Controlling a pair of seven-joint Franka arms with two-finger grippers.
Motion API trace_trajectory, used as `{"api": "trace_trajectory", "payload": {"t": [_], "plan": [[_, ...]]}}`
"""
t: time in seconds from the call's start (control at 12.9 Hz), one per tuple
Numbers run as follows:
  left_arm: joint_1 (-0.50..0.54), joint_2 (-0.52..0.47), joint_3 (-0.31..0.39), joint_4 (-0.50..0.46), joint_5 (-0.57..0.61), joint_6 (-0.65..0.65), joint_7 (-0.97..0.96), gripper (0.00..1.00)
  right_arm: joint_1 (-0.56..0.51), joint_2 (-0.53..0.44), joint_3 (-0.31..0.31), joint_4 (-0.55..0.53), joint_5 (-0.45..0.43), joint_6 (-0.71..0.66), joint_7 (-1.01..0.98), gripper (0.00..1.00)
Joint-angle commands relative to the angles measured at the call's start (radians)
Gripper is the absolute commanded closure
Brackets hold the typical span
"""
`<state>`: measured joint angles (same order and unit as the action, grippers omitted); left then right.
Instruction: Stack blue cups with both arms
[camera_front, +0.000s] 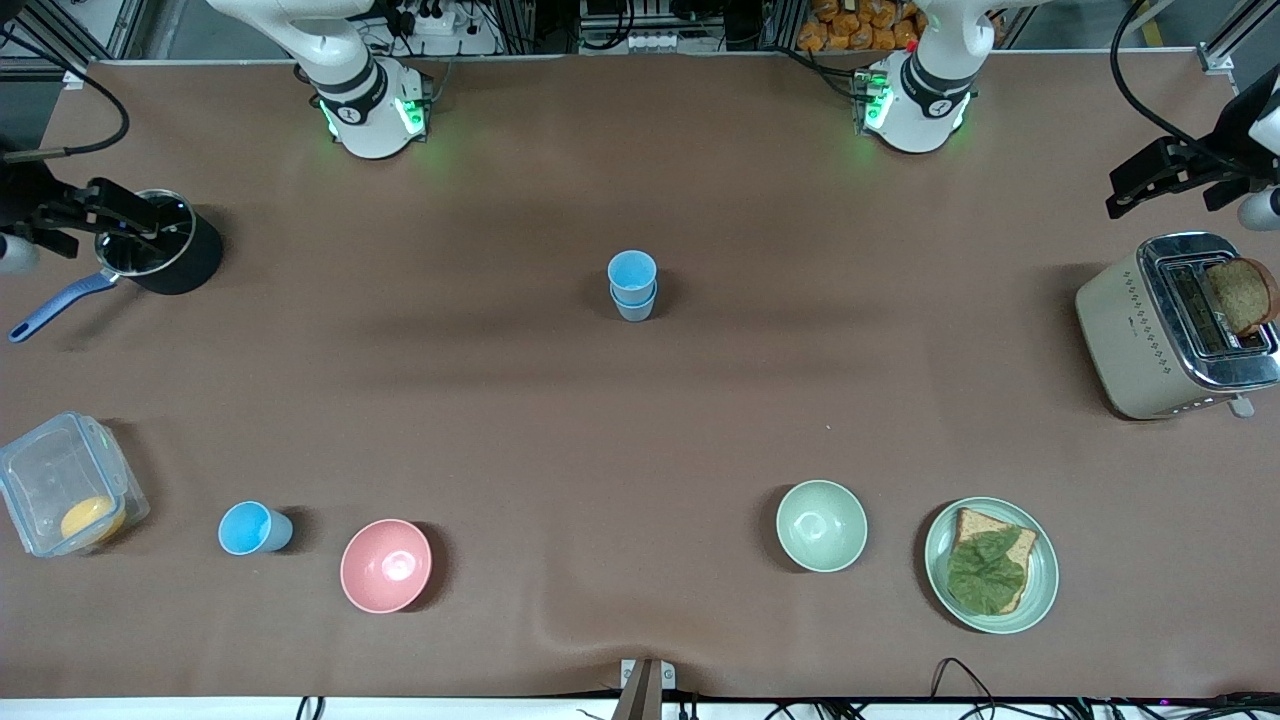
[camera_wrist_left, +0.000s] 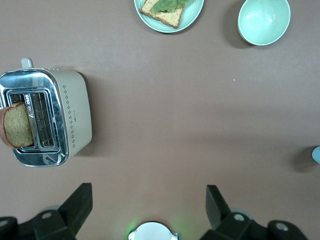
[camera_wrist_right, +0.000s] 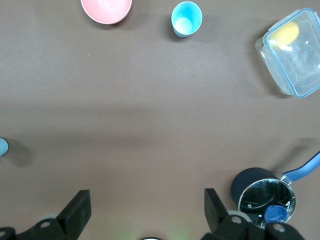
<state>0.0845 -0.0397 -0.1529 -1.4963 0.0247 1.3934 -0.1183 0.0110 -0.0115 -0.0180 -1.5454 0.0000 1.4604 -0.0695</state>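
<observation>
Two blue cups (camera_front: 632, 285) stand nested in one stack at the middle of the table; the stack's edge shows in the left wrist view (camera_wrist_left: 316, 155) and in the right wrist view (camera_wrist_right: 2, 146). A third blue cup (camera_front: 255, 527) stands alone near the front camera, beside the pink bowl (camera_front: 386, 565); it also shows in the right wrist view (camera_wrist_right: 186, 19). My left gripper (camera_front: 1150, 180) is up over the toaster's end of the table, open and empty (camera_wrist_left: 147, 202). My right gripper (camera_front: 120, 212) is up over the black pot, open and empty (camera_wrist_right: 146, 206).
A toaster (camera_front: 1165, 325) with a bread slice stands at the left arm's end. A black pot (camera_front: 170, 250) with a blue handle and a clear lidded box (camera_front: 65, 495) stand at the right arm's end. A pale green bowl (camera_front: 821, 525) and a plate (camera_front: 1040, 590) with bread and lettuce lie near the front camera.
</observation>
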Motion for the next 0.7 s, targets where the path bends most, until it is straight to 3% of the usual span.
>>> {"api": "trace_trajectory", "payload": {"t": [0.0,0.62], "plan": [[0.008,-0.005,-0.002,0.005,-0.005,-0.011,0.025,0.00,0.014,-0.008,0.000,-0.012,-0.022,0.008,0.002,0.00],[0.008,-0.005,-0.002,0.013,0.009,-0.011,0.025,0.00,0.015,-0.002,0.001,-0.009,-0.022,0.009,0.007,0.00]]}}
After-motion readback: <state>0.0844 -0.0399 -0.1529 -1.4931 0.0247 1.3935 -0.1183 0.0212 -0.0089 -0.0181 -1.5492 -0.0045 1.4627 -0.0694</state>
